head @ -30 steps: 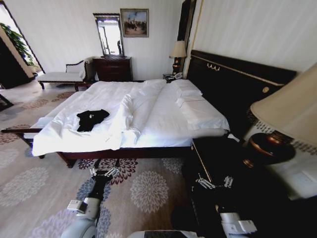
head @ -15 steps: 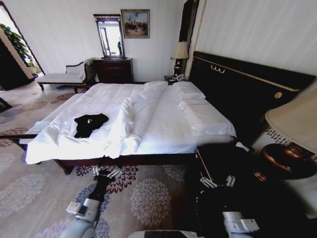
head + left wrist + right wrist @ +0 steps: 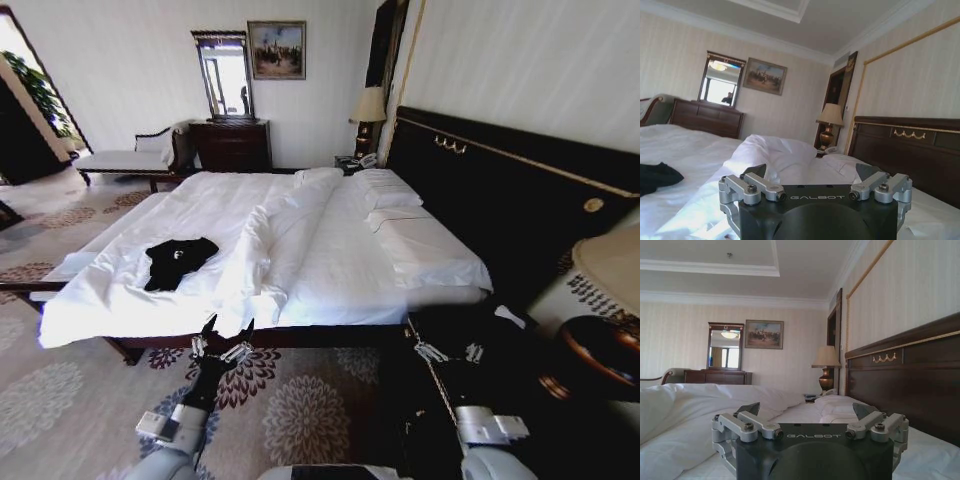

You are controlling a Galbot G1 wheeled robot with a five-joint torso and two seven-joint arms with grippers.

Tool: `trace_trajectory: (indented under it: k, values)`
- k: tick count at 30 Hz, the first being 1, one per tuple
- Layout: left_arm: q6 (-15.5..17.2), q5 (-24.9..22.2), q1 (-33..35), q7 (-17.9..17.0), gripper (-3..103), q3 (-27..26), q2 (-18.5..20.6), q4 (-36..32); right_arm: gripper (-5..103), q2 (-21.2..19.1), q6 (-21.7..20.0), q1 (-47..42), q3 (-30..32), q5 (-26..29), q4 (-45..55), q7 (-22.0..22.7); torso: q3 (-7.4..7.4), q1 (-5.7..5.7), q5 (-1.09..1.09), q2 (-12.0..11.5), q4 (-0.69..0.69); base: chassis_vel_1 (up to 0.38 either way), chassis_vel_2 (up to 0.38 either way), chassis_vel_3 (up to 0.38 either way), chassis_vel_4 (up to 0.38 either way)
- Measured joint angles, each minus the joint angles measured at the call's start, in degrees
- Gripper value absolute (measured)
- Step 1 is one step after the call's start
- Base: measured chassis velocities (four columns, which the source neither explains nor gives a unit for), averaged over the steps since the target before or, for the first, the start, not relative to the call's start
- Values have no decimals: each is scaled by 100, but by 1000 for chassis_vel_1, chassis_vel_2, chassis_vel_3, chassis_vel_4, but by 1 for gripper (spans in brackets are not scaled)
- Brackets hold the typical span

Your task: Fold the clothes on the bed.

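The clothes, a black T-shirt [image 3: 178,262], lie crumpled on the near left part of the bed [image 3: 330,250], on the white duvet. The left wrist view shows the T-shirt [image 3: 655,176] as a dark heap off to one side on the bed [image 3: 700,150]. My left gripper [image 3: 222,345] hangs open over the carpet just short of the bed's side rail, right of the T-shirt. In its own view the left gripper [image 3: 812,172] holds nothing. My right gripper [image 3: 448,352] is open and empty beside the nightstand; the right gripper [image 3: 807,410] faces along the bed [image 3: 690,405].
A dark nightstand [image 3: 500,340] with a big lamp [image 3: 610,270] stands close at my right. The tall dark headboard [image 3: 520,200] runs along the right wall. A padded bench [image 3: 125,158] and a dresser [image 3: 232,145] stand beyond the bed. Patterned carpet [image 3: 300,400] lies before me.
The whole view has shifted as the camera moved: the near lamp has slid off to the right and the bed looks closer. Both arms have moved a little, grippers still open.
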Motion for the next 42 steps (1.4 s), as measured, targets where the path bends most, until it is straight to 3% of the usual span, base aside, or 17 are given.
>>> trace_trajectory:
  k: [9, 42]
  values:
    - [16, 13, 9, 15, 100, -61, -49, -33, 100, -94, 50, -24, 18, -76, -6, -73, 0, 1, 0, 0, 1, -134, 156, 139, -163]
    - [-100, 95, -50, 35, 100, -67, 48, 172, 100, 270, 199, -83, -13, -344, -123, -228, 1, 1, -1, -1, 1, -78, 204, 71, -202]
